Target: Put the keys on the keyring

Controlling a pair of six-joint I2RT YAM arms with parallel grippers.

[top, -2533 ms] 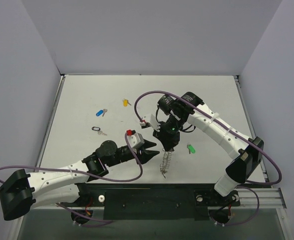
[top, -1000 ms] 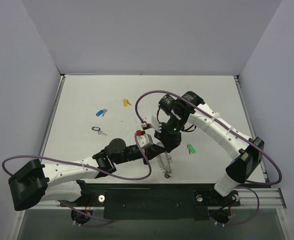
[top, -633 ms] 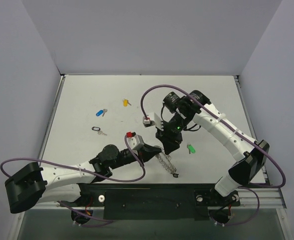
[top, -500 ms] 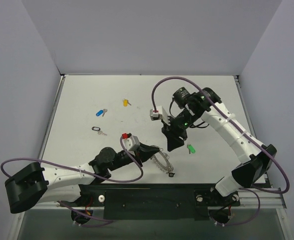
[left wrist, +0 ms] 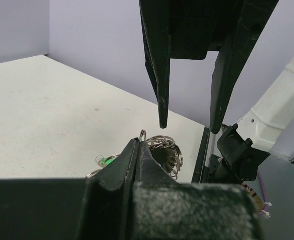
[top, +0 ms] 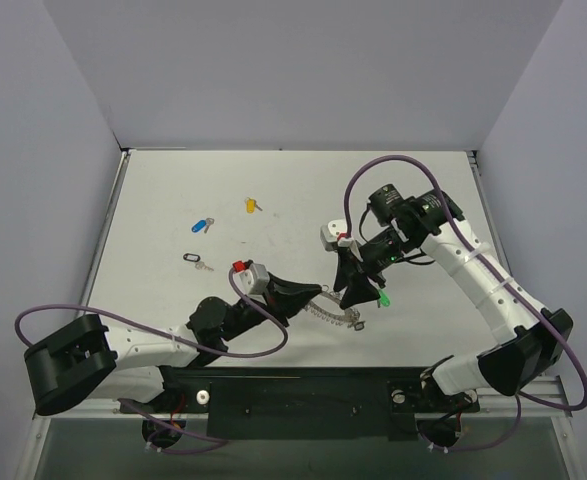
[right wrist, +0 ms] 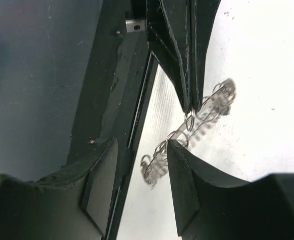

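Left gripper [top: 308,297]: jaws pressed together, pinching one end of the keyring [top: 335,313], which extends beyond its tips. Right gripper [top: 358,291] has released the ring and is closing on it again. Judged: handover still under way, right arm not yet free to fetch.

Count: one keyring and four loose keys.
- green key [top: 381,298]: beside the right fingertips
- black key [top: 195,260], blue key [top: 202,225], yellow key [top: 252,205]: well beyond the left gripper

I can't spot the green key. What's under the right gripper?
The keyring, pinched by the left gripper, is held right beneath the open right gripper. The green key shows beside it; its blade is hidden.
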